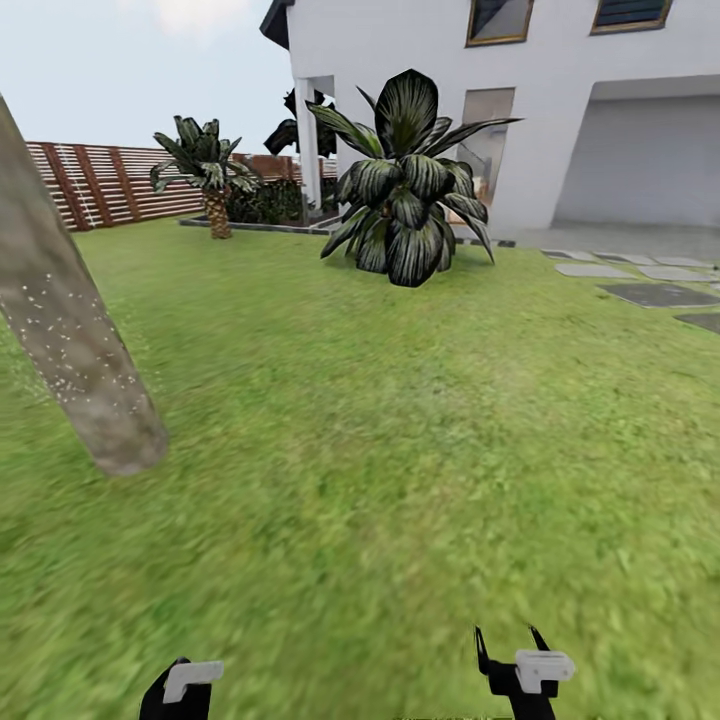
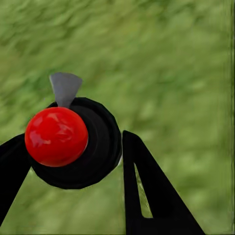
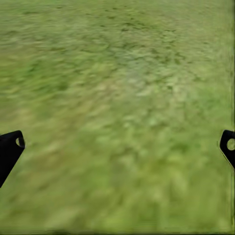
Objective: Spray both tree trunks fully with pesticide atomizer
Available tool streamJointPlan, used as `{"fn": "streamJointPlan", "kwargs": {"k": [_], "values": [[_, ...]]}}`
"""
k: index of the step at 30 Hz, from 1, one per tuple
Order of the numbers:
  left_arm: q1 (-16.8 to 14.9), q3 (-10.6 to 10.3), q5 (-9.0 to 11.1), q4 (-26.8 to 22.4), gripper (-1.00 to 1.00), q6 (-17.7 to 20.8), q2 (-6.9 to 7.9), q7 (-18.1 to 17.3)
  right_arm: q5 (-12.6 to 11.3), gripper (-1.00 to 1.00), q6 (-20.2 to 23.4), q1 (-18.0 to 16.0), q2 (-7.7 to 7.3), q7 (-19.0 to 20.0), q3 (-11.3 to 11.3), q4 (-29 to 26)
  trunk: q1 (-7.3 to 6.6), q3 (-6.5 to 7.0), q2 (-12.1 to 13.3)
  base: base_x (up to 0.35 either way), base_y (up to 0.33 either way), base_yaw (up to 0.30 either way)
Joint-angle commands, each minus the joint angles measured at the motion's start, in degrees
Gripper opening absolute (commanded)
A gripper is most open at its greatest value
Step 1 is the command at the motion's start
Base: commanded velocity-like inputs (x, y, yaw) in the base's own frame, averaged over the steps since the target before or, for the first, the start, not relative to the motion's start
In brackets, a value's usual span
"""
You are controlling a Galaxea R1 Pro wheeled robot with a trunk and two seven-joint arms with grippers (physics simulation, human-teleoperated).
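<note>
A thick grey-brown tree trunk (image 1: 75,340) leans across the left of the head view, its bark dotted with fine white pesticide specks (image 1: 50,320). My left gripper (image 2: 73,137) is shut on the pesticide atomizer (image 2: 98,152), a dark round bottle seen from above with a red ball top and a grey nozzle. In the head view the left gripper (image 1: 178,690) sits at the lower edge, well short of the trunk. My right gripper (image 1: 510,640) hangs open over the grass floor (image 1: 400,450), and the right wrist view shows its fingers spread wide (image 3: 120,142) with nothing between them.
The lawn stretches ahead to a large broad-leaved plant (image 1: 405,190) and a short palm (image 1: 215,200). A brown slat fence (image 1: 100,180) runs at the back left. A white house (image 1: 560,100) and grey stepping stones (image 1: 655,293) lie to the right.
</note>
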Motion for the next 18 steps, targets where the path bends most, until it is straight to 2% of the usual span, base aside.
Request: {"fn": "streamJointPlan", "kwargs": {"k": [1, 7, 18], "values": [[0.0, -0.01, -0.01, -0.02, -1.0, -0.02, 0.0, -0.02, -0.01, 1.0, -0.01, 0.01, 0.01, -0.01, -0.01, 0.0, 0.0, 0.0, 0.0, 0.0, 0.0, -0.3], [0.0, -0.01, -0.09, 0.05, -1.0, -0.01, -0.08, -0.02, -0.01, 1.0, -0.01, 0.0, 0.01, -0.01, -0.01, 0.01, 0.0, 0.0, 0.0, -0.043, -0.031, -0.3], [0.0, -0.09, -0.1, 0.06, -1.0, 0.01, -0.09, -0.02, -0.01, 1.0, -0.01, 0.0, 0.01, 0.0, -0.01, 0.69, 0.0, 0.0, 0.0, -0.234, -0.174, -0.3]]}}
